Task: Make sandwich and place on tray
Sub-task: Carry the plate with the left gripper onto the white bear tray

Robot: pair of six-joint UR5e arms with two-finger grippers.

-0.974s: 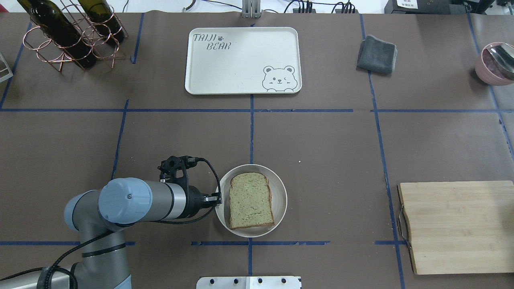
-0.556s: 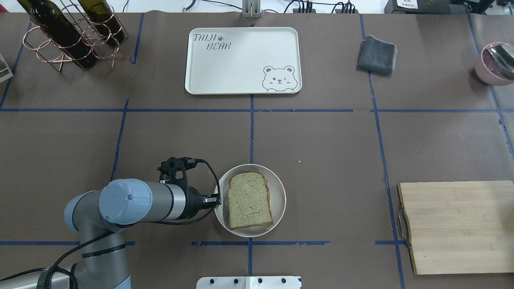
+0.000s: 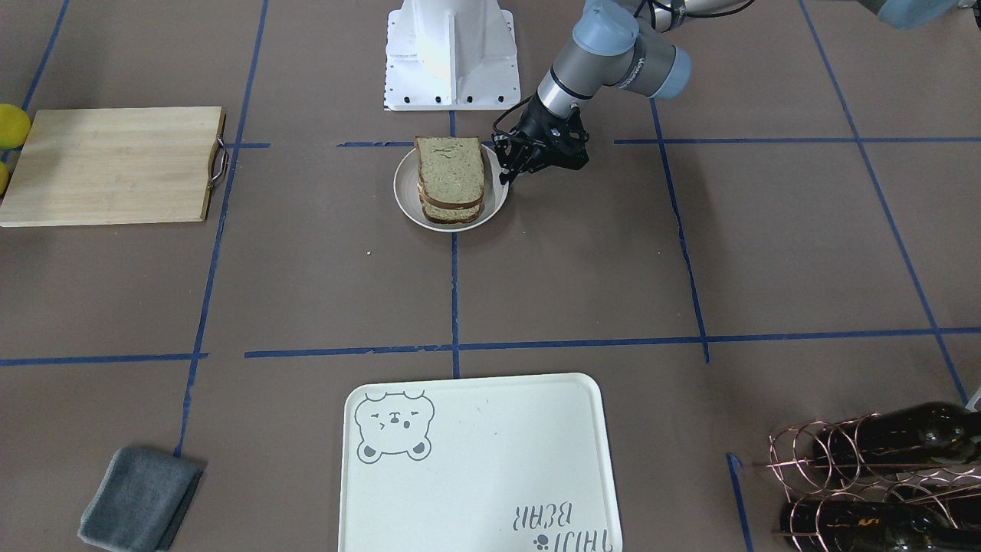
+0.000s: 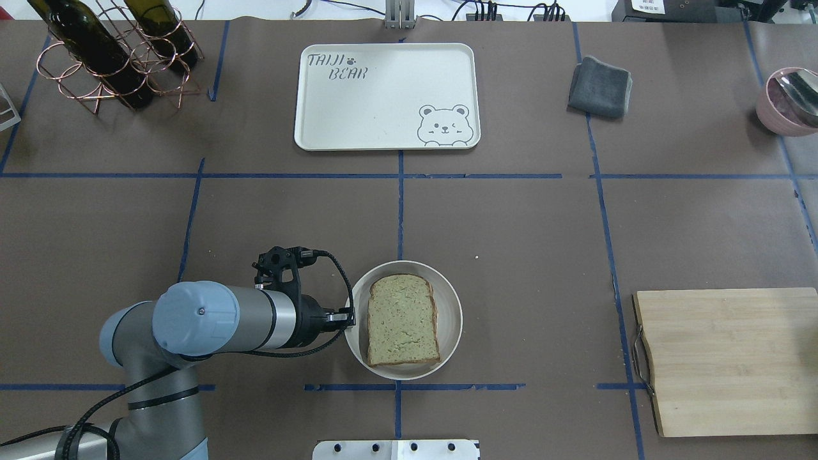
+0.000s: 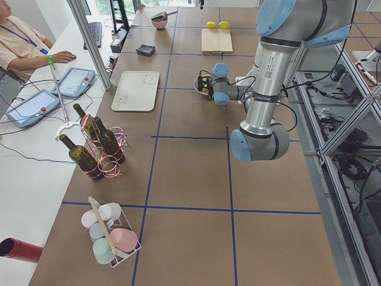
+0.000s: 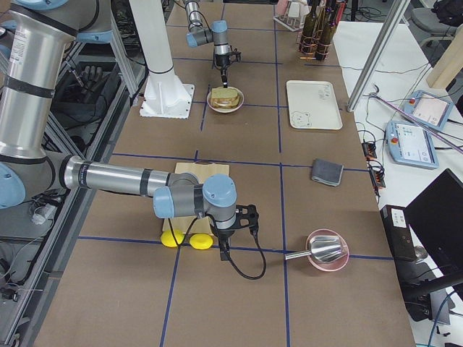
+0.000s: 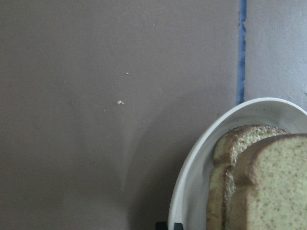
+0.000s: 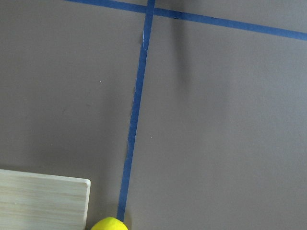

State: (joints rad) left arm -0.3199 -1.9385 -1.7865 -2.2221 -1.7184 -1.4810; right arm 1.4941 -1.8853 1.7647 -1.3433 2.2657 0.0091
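The sandwich (image 4: 402, 319) is two stacked slices of tan bread with dark crust; it lies on a small round white plate (image 4: 450, 300) near the table's front middle. It also shows in the front view (image 3: 451, 178) and the left wrist view (image 7: 268, 187). My left gripper (image 4: 348, 317) is low at the plate's left rim, shut on that rim; it shows in the front view (image 3: 503, 178) too. The cream tray (image 4: 383, 108) with the bear drawing lies bare at the far middle. My right gripper (image 6: 224, 247) hangs beyond the cutting board; I cannot tell its state.
A wooden cutting board (image 4: 728, 361) lies front right, with two lemons (image 6: 184, 240) beside it. A grey cloth (image 4: 599, 87) and a pink bowl with a spoon (image 4: 789, 102) are far right. A copper wine rack with bottles (image 4: 115, 57) stands far left.
The plate with the sandwich shifted slightly left, then a little to the right, with my left gripper at its rim. The tray has not moved.
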